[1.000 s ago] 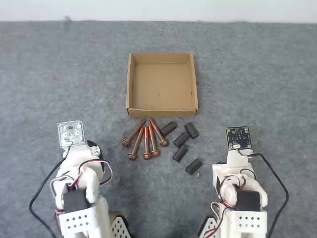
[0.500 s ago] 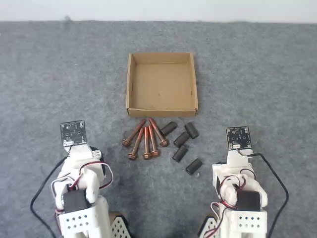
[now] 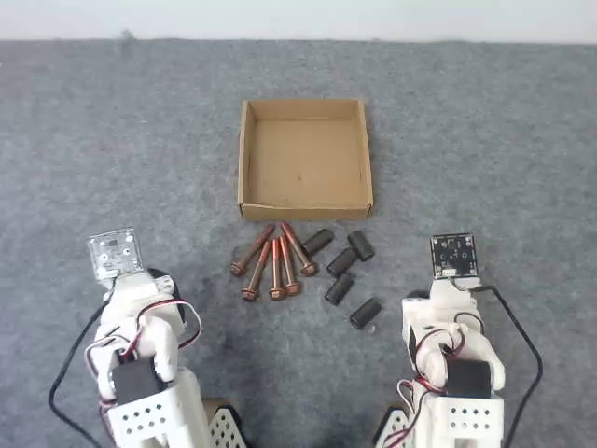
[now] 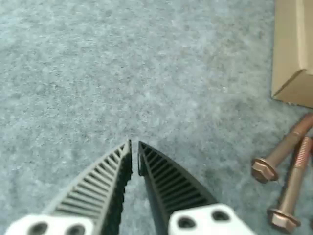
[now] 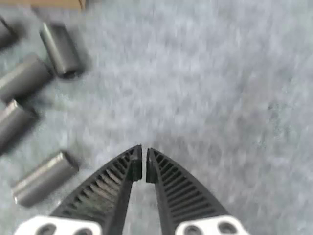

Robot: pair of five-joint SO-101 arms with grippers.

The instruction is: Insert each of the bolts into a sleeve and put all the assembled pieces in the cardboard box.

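Several copper-coloured bolts point(image 3: 272, 261) lie fanned out on the grey carpet just in front of the cardboard box point(image 3: 244, 159), which holds nothing. Several black sleeves point(image 3: 341, 265) lie scattered to their right. My left gripper point(image 4: 134, 145) is shut with nothing in it, low over bare carpet to the left of the bolts point(image 4: 283, 154); a corner of the box point(image 4: 293, 54) is beyond them. My right gripper point(image 5: 143, 151) is shut on nothing as well, over carpet to the right of the sleeves point(image 5: 59, 49), with one sleeve point(image 5: 44, 178) lying close beside its fingers.
Both arms sit at the near edge, the left arm point(image 3: 131, 327) and the right arm point(image 3: 450, 322) on either side of the parts. Grey carpet point(image 3: 485, 149) covers the whole table, with open room on both sides of the box.
The left arm's wrist has swung to the left, away from the bolts. The right arm has shifted only slightly. Bolts, sleeves and box have not moved.
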